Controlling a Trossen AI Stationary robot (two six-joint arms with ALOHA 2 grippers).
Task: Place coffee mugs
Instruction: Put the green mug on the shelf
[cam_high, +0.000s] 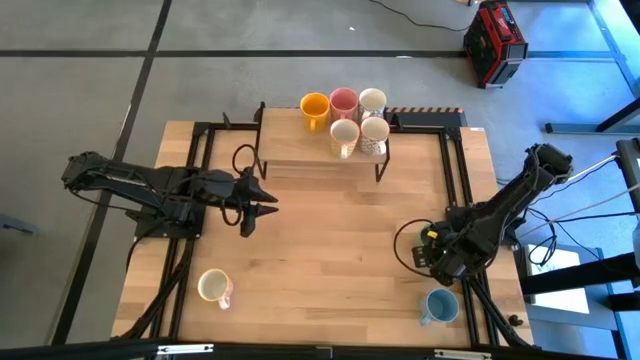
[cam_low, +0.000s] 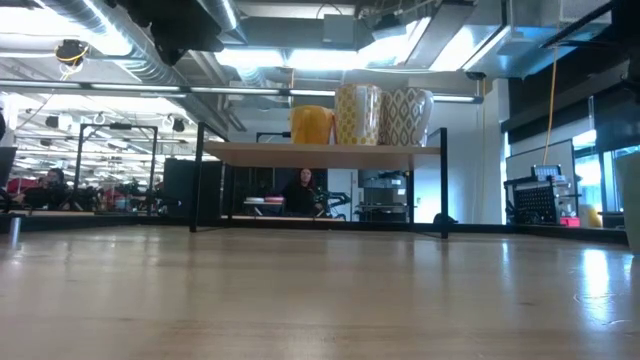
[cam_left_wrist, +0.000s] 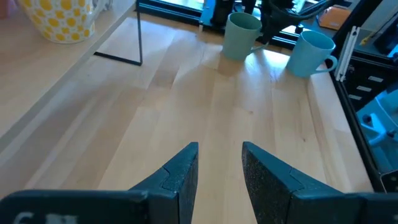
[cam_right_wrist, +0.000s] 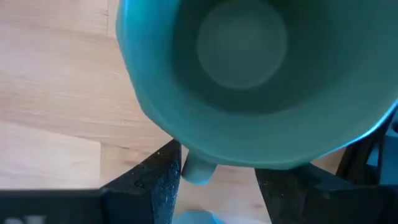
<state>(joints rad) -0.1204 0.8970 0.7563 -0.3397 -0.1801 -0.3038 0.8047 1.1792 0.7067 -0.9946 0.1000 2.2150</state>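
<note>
Right jaws: seen apart on the right gripper, low at 4 o'clock from the table's centre; its fingers are set either side of a mug handle.
Green mug: stood upright on the wood directly ahead of the right jaws, mouth up. Its handle lies between the two fingers, touching one, with a gap left to the other, so no clamp is seen.
Left jaws: seen apart on the left gripper, with bare wood between them and nothing held. This gripper is raised at 9 o'clock from the centre and pointed toward 3 o'clock, well apart from every mug.
Light blue mug: stood at 5 o'clock, near the front edge, just beside the green mug and at 6 o'clock from the right gripper.
Cream mug: stood alone at 7 o'clock, near the front edge, at 7 o'clock from the left gripper and well apart from it.
Shelf: a wooden board on a dark frame, placed at 12 o'clock on the far edge.
Mugs on shelf: five are grouped at its 3 o'clock end. The back row is an orange-yellow mug, a pink mug and a white mug; the front row is a second cream mug and a patterned mug.
Beyond the table: a person is seen below the shelf board in the low view.
</note>
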